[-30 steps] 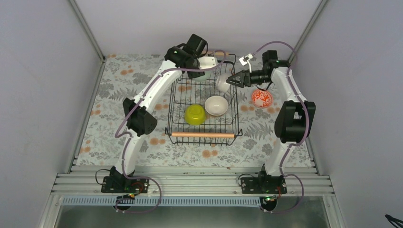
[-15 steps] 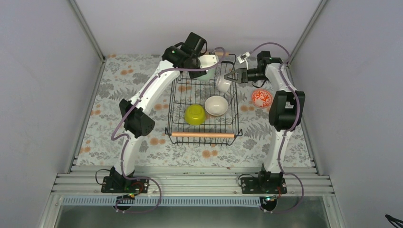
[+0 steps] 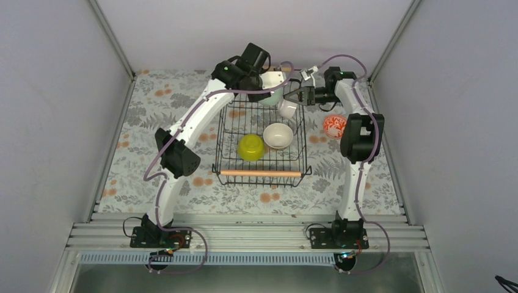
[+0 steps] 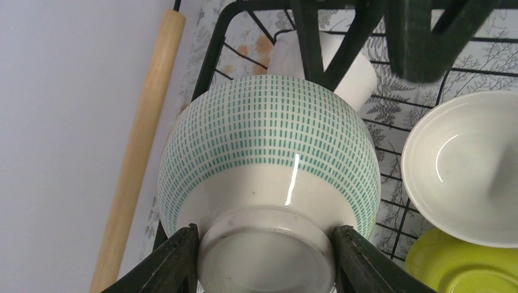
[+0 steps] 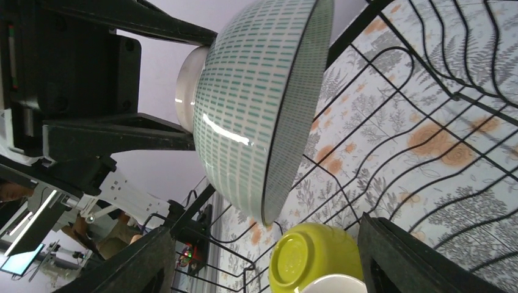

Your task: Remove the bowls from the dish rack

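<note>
From above: dish rack point(image 3: 261, 173) mid-table, yellow bowl point(image 3: 251, 147) and white bowl point(image 3: 278, 135) inside, red-patterned bowl point(image 3: 333, 125) just right of it. Only at the wrists: left gripper point(image 4: 266, 256) clamped on the foot of a teal-dashed bowl point(image 4: 269, 140) at the rack's far end; right gripper point(image 5: 266, 229) spread wide, empty, facing that bowl.

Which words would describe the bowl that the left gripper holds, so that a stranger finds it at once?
Start at the black wire dish rack. Over its far end, the left gripper clamps a tilted bowl by its foot. It alone has rows of small green dashes; the white bowl and the yellow-green bowl in the rack are plain.
</note>
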Available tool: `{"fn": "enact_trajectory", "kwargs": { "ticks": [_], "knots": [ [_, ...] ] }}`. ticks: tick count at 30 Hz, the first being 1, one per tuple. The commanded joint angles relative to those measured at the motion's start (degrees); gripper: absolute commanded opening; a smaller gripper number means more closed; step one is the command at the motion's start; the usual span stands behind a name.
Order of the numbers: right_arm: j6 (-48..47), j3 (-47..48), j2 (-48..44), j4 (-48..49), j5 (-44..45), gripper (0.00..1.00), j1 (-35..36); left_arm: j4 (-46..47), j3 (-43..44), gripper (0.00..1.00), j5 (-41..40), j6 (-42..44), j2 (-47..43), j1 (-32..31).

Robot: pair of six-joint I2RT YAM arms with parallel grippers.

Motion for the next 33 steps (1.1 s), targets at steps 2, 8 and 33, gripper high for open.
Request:
{"fn": "enact_trajectory", "kwargs": {
  "ticks": [2, 8, 33],
  "knots": [
    [-2.9, 1.7, 1.6, -1.8, -3.6, 0.74, 1.8, 4.5, 0.8, 0.39, 1.4, -1.3, -0.8, -1.2],
    [-2.5, 2.8, 2.4, -1.8, -3.6, 0.74, 2.4, 4.5, 1.5, 0.39, 1.3, -1.6, 0.9, -2.0],
    [-4.4, 0.2, -0.7, -1.8, -6.5, 0.23, 2.6, 9.0, 1.0, 0.39, 0.5, -1.9, 3.7, -2.2]
  ]
}}
